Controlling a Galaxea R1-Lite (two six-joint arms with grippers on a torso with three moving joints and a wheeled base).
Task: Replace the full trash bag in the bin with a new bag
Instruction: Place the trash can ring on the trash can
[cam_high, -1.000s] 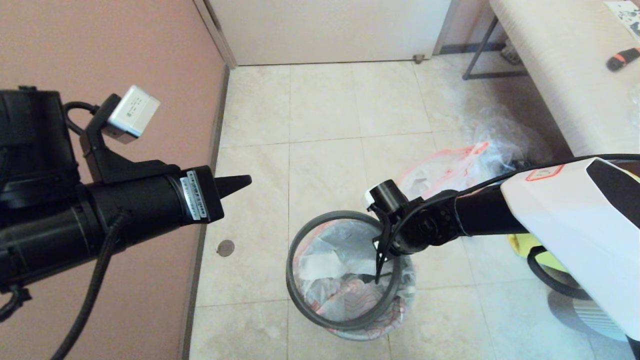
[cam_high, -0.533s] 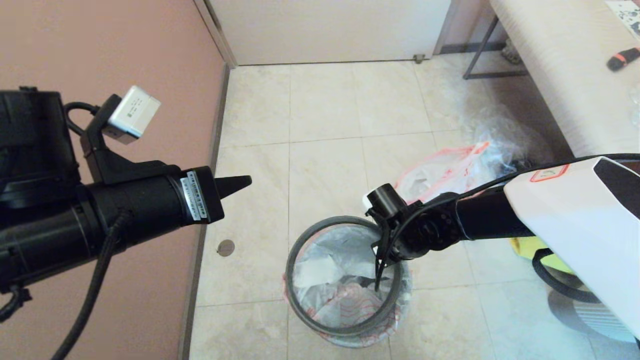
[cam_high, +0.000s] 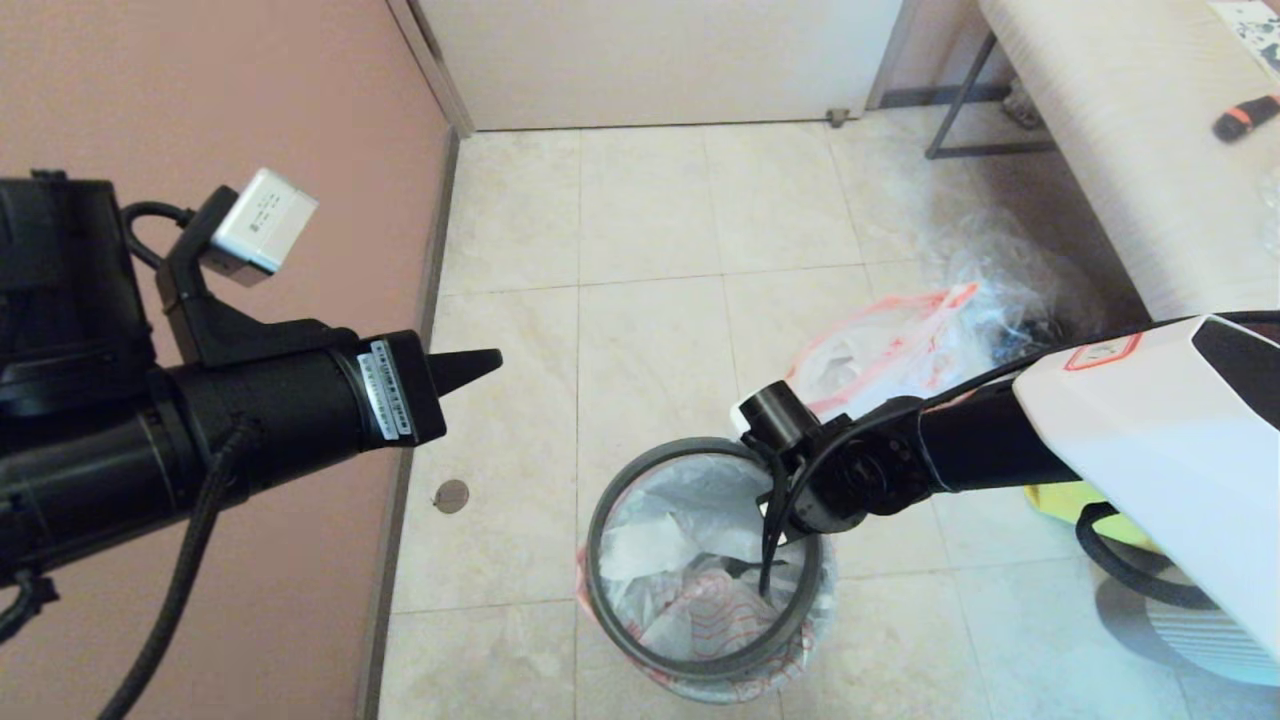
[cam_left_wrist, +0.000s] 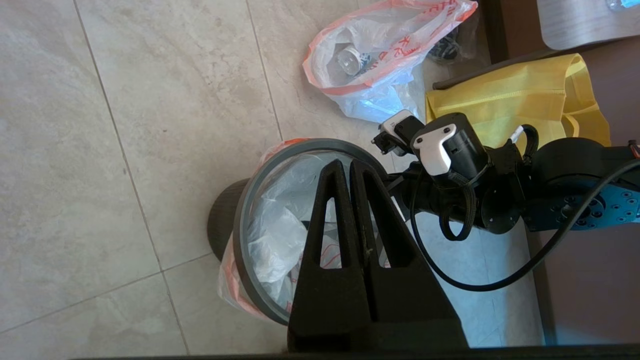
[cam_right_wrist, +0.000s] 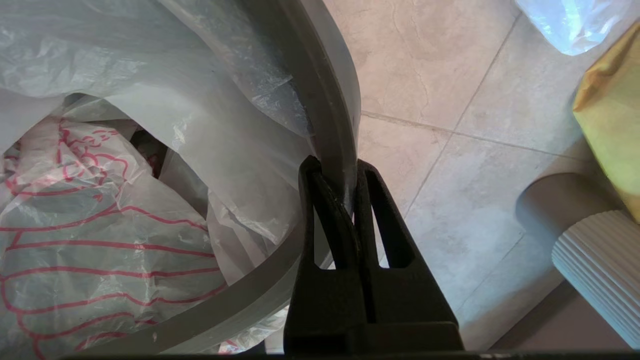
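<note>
The right end effector (cam_right_wrist: 334, 172) is clamped on the dark-grey rim ring (cam_right_wrist: 327, 95) of the bin (cam_left_wrist: 222, 227), the new bag (cam_right_wrist: 100, 220) lining it directly below, while the left end effector (cam_high: 470, 366) hangs closed and empty.

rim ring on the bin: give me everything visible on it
The rim ring is a thin, flat dark-grey hoop, plastic by its look, whole and round. It sits at the mouth of the black bin, tilted rather than level, over the new bag, whose white film with red drawings lines the inside and spills beneath it. The right end effector is shut on its edge. The left end effector hangs apart, shut.
</note>
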